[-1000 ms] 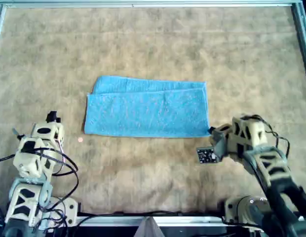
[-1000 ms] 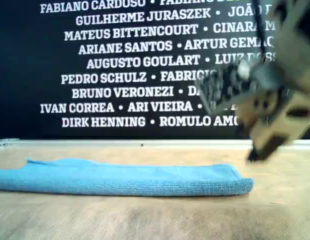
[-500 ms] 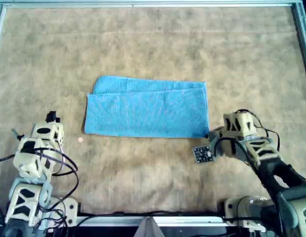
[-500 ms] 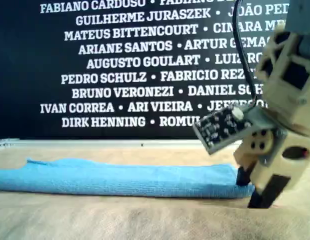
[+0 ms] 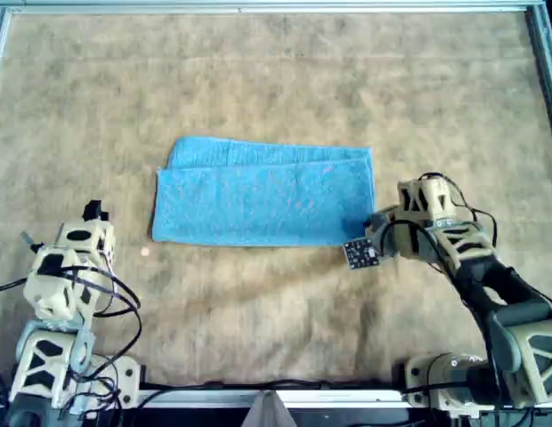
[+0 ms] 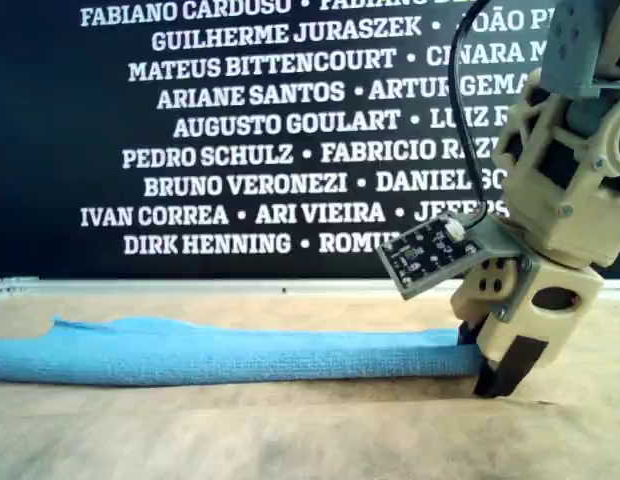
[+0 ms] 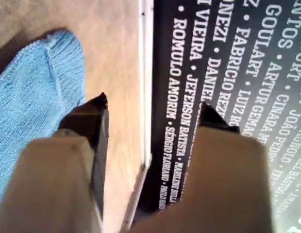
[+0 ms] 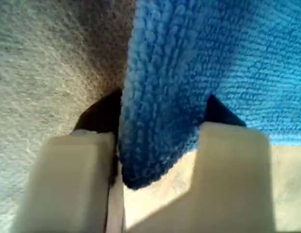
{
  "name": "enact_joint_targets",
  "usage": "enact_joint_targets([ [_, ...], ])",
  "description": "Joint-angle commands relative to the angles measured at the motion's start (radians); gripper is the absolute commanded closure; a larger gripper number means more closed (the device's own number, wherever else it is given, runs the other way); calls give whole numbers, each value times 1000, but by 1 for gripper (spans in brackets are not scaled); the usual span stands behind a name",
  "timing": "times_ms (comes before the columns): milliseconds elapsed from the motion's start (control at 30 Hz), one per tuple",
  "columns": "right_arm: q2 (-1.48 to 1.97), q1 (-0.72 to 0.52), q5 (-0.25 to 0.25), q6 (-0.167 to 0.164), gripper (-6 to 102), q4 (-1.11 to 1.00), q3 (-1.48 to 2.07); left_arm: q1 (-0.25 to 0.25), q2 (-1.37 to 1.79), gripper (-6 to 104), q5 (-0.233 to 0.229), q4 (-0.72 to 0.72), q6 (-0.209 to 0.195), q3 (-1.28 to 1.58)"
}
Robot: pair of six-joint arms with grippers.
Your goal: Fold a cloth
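The light blue cloth [image 5: 263,200] lies folded in half as a long rectangle on the brown mat; it also shows in the exterior view [image 6: 240,350]. My second gripper [image 5: 371,224] is down at the cloth's near corner at the overhead view's right, also seen in the exterior view [image 6: 485,365]. In the second wrist view its jaws [image 8: 162,104] stand open and straddle the folded cloth edge [image 8: 189,73]. My first gripper [image 5: 93,212] is open and empty at the overhead view's lower left, apart from the cloth. Its wrist view [image 7: 153,109] shows a cloth corner [image 7: 29,97] off to one side.
The brown felt mat [image 5: 276,80] covers the table, bounded by a metal frame [image 5: 258,7]. A black wall with white names [image 6: 240,150] stands behind. A small circuit board [image 5: 361,254] sticks out from my second gripper, over the mat beside the cloth.
My second gripper has come down and moved toward the cloth, from beside its near corner to jaws around that corner. The cloth and my first arm have not moved.
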Motion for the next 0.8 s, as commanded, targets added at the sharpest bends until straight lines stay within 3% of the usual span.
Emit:
enact_joint_targets([
  [0,15,8,2,-5,51,-17,-52,21,15,32,-5,-5,5,-20],
  [200,35,6,0,9,81,-17,-69,21,15,32,0,-5,5,-20],
  [367,46,-3,0,11,97,-9,-101,21,15,32,-6,-5,5,-20],
  [767,325,6,2,11,98,6,-64,29,15,32,-6,-5,5,-20],
])
